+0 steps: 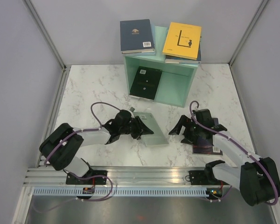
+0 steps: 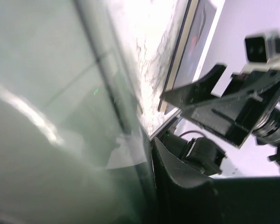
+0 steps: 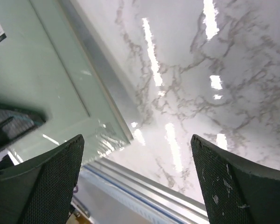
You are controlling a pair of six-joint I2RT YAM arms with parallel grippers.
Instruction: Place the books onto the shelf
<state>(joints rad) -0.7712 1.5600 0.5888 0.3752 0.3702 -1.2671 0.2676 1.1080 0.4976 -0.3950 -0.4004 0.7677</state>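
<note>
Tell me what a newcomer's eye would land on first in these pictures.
The mint-green shelf at the far middle of the marble table stands out first, a yellow book and a navy book lying on its top and a black book in its opening. Nearer, the left gripper sits at the edge of a pale green book, and the right gripper hangs open beside it.

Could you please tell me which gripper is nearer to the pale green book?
Left. The left gripper is over the left edge of the green book; the right gripper stands off to its right, clear of it.
</note>
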